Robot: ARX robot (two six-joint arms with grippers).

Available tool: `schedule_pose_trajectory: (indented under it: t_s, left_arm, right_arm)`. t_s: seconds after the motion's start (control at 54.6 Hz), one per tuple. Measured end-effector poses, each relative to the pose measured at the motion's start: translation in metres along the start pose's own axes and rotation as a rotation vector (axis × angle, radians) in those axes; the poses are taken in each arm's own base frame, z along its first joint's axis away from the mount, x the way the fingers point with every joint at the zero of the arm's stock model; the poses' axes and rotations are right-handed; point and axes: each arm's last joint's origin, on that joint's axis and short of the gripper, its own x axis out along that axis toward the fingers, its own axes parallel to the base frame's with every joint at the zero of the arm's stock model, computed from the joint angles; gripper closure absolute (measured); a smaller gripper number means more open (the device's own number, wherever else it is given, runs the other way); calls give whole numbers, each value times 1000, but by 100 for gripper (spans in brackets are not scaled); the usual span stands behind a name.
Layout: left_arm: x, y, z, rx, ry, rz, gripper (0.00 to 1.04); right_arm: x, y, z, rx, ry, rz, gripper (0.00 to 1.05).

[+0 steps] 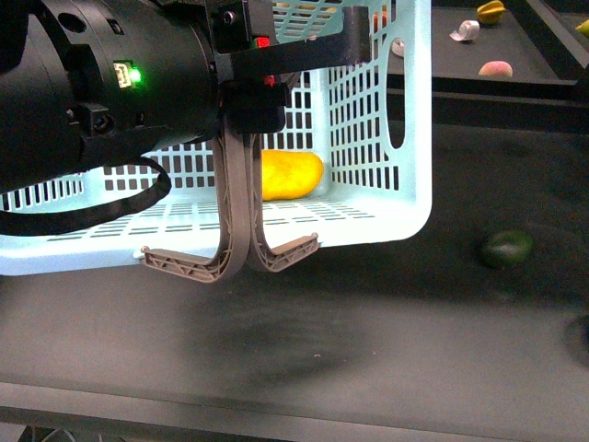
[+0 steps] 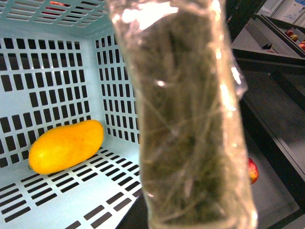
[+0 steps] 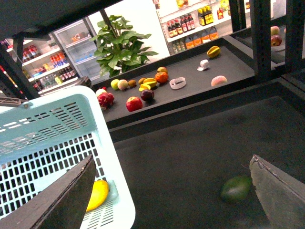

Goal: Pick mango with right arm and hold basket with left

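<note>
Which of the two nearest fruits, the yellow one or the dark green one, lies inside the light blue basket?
The yellow mango: the slotted walls of the basket enclose it, while the dark green fruit lies outside on the dark surface.

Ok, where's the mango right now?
Front view: the mango lies inside the basket, behind the grey gripper fingers; the dark green fruit sits outside, to its right.

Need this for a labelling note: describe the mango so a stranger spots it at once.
Find the light blue slotted basket. Inside, on its floor by a wall, lies the mango: smooth, oblong, bright yellow-orange. The only nearby fruit, a dark green oval, sits outside on the dark table.
</note>
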Motion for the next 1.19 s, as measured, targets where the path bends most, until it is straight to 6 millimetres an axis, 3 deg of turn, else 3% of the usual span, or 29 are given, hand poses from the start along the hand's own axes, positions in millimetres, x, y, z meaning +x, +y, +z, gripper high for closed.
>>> schedule_pose_trajectory:
  t_s: [0.458,0.66,0.879,1.008,1.191]
  left_arm:
    - [0,0,0,-1,0,-1,100]
    - [0,0,0,-2,1,-2,100]
    - [0,0,0,-1,1,-2,100]
    - [0,0,0,-2,0,-1,100]
    - [0,0,0,-3,1,-2,100]
  right_arm:
    - [0,0,0,1,4,-1,8]
    - [-6,-9,-1,-269,-16,68,42]
    - [-12,-18,-6,-326,-21,65,74]
    - [-17,-28,0,-336,-32,69,101]
    - [-23,-29,1,-339,-34,64,103]
